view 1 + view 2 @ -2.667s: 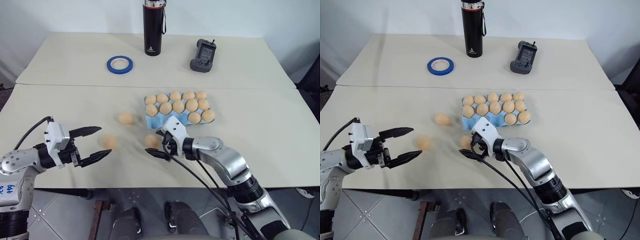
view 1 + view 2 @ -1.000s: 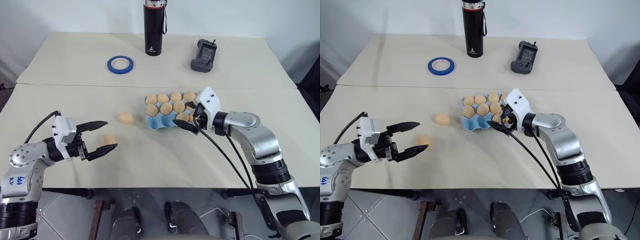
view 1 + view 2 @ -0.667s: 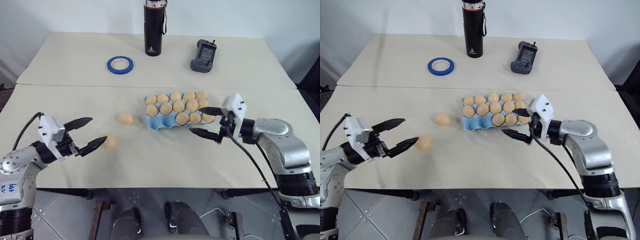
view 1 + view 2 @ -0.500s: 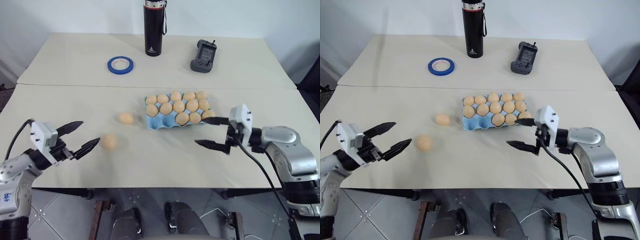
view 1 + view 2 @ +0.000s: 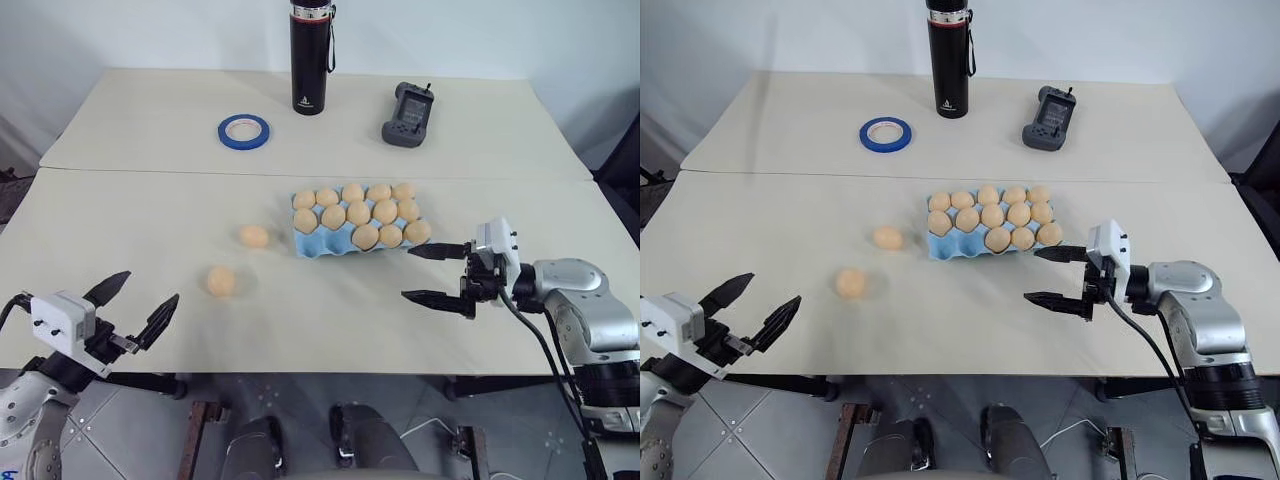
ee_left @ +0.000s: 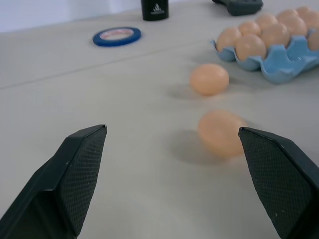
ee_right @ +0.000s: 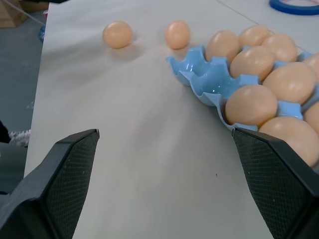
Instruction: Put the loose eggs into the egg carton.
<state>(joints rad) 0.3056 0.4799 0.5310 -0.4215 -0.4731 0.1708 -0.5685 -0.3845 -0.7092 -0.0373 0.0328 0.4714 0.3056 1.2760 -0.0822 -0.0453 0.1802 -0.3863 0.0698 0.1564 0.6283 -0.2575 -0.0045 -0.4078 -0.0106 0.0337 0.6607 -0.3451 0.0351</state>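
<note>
Two tan loose eggs lie on the table left of the carton, one [image 5: 254, 236] close to it and one [image 5: 221, 281] nearer the front. The light blue egg carton [image 5: 316, 246] holds several eggs, and its front left cups [image 7: 204, 74] are empty. My left gripper [image 5: 150, 290] is open at the table's front left edge, well short of the nearer egg [image 6: 221, 132]. My right gripper [image 5: 408, 273] is open and empty, just right of the carton's front corner, pointing left.
A black bottle [image 5: 309, 55], a blue tape ring [image 5: 244, 130] and a dark handheld device [image 5: 406, 110] stand on the far table. A seam [image 5: 150, 170] runs between the two tabletops. Bare tabletop lies in front of the carton.
My right gripper left an egg in the carton's front row and drew back to the right. My left gripper pulled back to the front left edge, away from the nearer egg.
</note>
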